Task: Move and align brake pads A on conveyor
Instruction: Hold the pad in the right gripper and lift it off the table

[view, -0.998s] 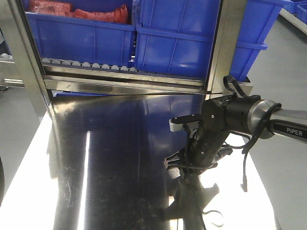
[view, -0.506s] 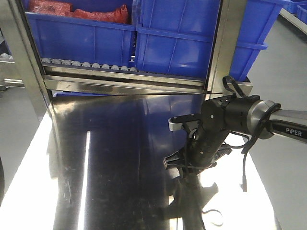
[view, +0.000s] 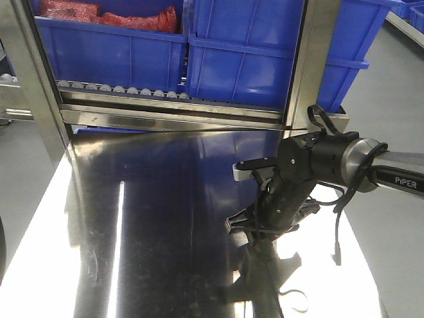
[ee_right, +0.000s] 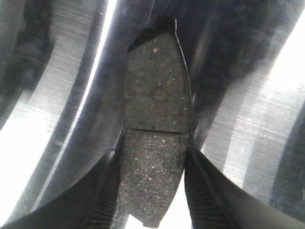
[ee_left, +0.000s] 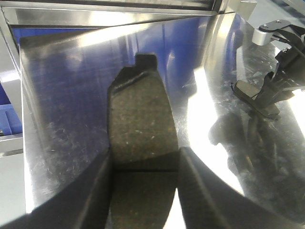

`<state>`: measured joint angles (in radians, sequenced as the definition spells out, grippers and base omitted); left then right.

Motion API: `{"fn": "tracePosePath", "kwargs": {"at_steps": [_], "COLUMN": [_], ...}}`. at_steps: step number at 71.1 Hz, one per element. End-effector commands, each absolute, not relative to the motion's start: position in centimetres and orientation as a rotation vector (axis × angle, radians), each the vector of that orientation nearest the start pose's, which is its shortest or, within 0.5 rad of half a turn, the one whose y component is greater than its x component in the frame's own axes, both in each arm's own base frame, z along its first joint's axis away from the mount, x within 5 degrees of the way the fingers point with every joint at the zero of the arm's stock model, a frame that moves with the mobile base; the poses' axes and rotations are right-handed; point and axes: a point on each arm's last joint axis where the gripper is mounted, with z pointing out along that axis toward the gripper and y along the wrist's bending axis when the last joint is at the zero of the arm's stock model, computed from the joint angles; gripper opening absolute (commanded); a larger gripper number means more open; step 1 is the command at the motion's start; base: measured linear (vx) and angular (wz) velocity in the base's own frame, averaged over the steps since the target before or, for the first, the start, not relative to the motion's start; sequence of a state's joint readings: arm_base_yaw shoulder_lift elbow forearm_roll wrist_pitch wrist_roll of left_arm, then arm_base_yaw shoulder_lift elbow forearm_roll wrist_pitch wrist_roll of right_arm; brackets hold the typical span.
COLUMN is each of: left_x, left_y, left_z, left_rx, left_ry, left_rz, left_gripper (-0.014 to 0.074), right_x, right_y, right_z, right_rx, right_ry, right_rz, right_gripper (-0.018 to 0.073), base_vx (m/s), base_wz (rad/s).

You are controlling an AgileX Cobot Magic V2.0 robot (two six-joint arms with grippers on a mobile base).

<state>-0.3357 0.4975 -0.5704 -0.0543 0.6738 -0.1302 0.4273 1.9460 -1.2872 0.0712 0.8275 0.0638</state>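
Note:
Each gripper holds one of the brake pads A above the shiny steel conveyor (view: 146, 218). In the left wrist view my left gripper (ee_left: 145, 157) is shut on a dark, grainy pad (ee_left: 140, 119) at its cross groove, tab end pointing away. The right wrist view shows my right gripper (ee_right: 155, 155) shut the same way on another pad (ee_right: 157, 90). In the front view the right gripper (view: 246, 230) hangs low over the conveyor's right half. The left wrist view also catches it and its pad (ee_left: 252, 98) at the upper right. The conveyor is in view.
Blue bins (view: 132, 53) sit on a roller rack (view: 119, 89) behind the conveyor, one holding red items (view: 106, 16). A steel upright (view: 311, 59) stands just behind the right arm (view: 331, 162). A loose black cable (view: 338, 225) hangs from that arm.
Nothing has visibly changed.

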Motion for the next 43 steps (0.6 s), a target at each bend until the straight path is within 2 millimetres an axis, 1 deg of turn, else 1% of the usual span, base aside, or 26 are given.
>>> {"fn": "tracePosePath", "kwargs": {"at_steps": [1,30,43], "left_x": [9.03,9.03,9.03], "left_y": [-3.52,-3.52,-3.52], "left_z": [32.39,32.39,32.39], "left_rx": [0.184,0.184,0.184], "left_ry": [1.984,1.984,1.984], "left_rz": [-0.369,-0.369,-0.369], "left_gripper": [0.0217,0.0217,0.0217], "right_x": [34.9,35.0,35.01], "right_y": [16.24,16.28,16.29], "right_z": [19.02,19.05,19.06], "right_rx": [-0.466,-0.464,-0.465], "right_ry": [2.83,2.819,2.816], "right_rz": [0.182,0.185,0.185], "right_gripper": [0.0311,0.0328,0.037], "base_vx": [0.0,0.0,0.0], "base_wz": [0.0,0.0,0.0]}}
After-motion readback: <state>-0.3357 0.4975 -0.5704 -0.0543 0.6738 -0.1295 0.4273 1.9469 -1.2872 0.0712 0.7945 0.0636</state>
